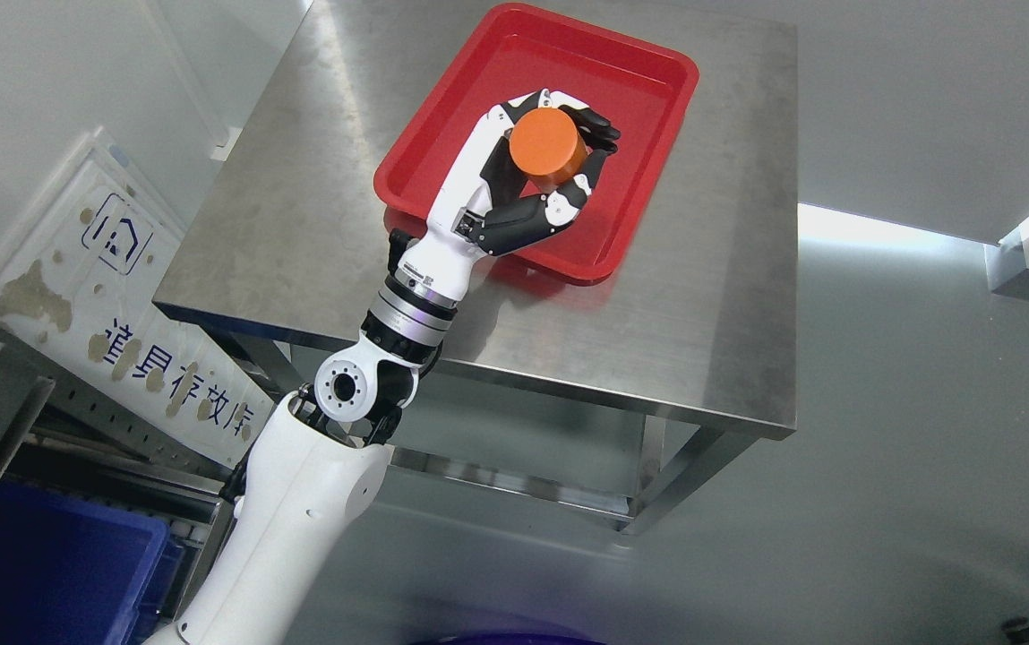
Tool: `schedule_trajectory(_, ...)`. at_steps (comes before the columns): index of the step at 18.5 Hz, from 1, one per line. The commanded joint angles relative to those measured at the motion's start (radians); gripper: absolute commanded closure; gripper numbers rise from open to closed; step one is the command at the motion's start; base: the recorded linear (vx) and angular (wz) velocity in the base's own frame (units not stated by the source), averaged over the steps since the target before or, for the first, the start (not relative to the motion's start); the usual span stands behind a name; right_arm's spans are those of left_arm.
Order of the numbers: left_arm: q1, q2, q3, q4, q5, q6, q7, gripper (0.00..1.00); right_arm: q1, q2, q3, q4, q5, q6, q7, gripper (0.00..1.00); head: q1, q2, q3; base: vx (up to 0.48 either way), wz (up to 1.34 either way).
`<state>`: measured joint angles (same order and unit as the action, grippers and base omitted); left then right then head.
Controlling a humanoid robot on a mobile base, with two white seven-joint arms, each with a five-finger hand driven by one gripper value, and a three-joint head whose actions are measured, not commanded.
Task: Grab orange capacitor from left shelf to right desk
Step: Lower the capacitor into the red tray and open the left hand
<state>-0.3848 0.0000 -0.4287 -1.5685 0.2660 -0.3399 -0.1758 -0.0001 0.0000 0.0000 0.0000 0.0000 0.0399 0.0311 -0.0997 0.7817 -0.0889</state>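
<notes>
Head view: left hand point(527, 179) reaches in from 7 o'clock, over red tray point(648, 188). Fingers point(599, 125) curled around orange capacitor point(547, 149), gripping it above tray middle. Tray sits on steel desk point(299, 224), toward 12 o'clock edge. Blue bin point(48, 573) at 8 o'clock.

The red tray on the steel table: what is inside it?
Above the red tray, the left hand holds the orange capacitor. The visible floor looks bare; the part under the hand is hidden.
</notes>
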Motion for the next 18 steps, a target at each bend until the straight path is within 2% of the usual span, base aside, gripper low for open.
schedule_trajectory(1,-0.026,0.017,0.002,0.116,-0.014,0.018,0.004,0.91,0.034,-0.017,-0.011,-0.023,0.000,0.000,0.001,0.00,0.0000,0.000,0.000,0.151,-0.06)
schedule_trajectory(5,-0.083,0.017,0.033,0.163,-0.014,0.024,0.004,0.91,0.034,-0.017,-0.011,-0.023,0.000,0.000,0.000,0.00,0.0000,0.000,0.000,0.071,-0.04)
schedule_trajectory(11,-0.095,0.017,0.051,0.232,-0.014,0.045,0.006,0.91,0.034,-0.017,-0.011,-0.023,0.000,0.000,0.001,0.00,0.0000,0.000,0.000,-0.010,0.01)
schedule_trajectory(13,-0.152,0.017,0.083,0.260,-0.014,0.045,0.004,0.91,0.034,-0.017,-0.011,-0.023,0.000,0.000,0.000,0.00,0.0000,0.000,0.000,-0.016,0.00)
schedule_trajectory(18,-0.252,0.017,0.081,0.430,-0.014,0.056,0.001,0.89,0.034,-0.017,-0.011,-0.023,0.000,0.000,0.000,0.00,0.0000,0.000,0.000,-0.006,0.00)
